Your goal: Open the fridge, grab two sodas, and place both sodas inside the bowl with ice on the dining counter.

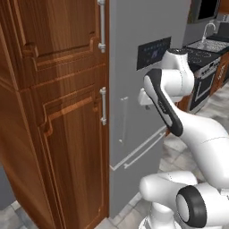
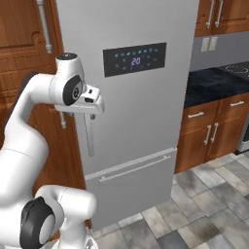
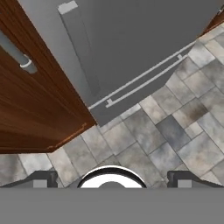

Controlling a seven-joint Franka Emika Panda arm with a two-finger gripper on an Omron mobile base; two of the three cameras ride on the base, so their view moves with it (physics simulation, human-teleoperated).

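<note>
So the gripper [image 2: 86, 115] is hanging in the air right in front of the fridge [image 2: 141, 121], pointing down at the floor, and it's holding nothing. In the hand view its two fingertips [image 3: 41, 180] sit far apart at the bottom edge, so the jaws are spread wide, with tiled floor [image 3: 175, 131] and a round white-and-black part of the robot between them.

The fridge door is shut. Its vertical handle [image 2: 89, 136] runs down just below the gripper in the right base view, near it, but I can't tell if they touch; from the left base view the hand looks to float a bit off the door, beside the handle [image 1: 123, 120]. In the hand view that same handle [image 3: 81, 52] is up ahead of the fingers, well away from the tips. The dark panel [image 2: 134, 59] with its little blue display sits above the hand, off toward the oven side. Lower down, past the hand, there's the long horizontal bar [image 2: 135, 168] on the drawer front.

On the other side of the hand is the wooden cabinet [image 1: 58, 112] with steel handles [image 1: 103, 106], pushed right up against the fridge. Further out past the fridge is a dark worktop [image 2: 214, 82] over brown cupboards.
</note>
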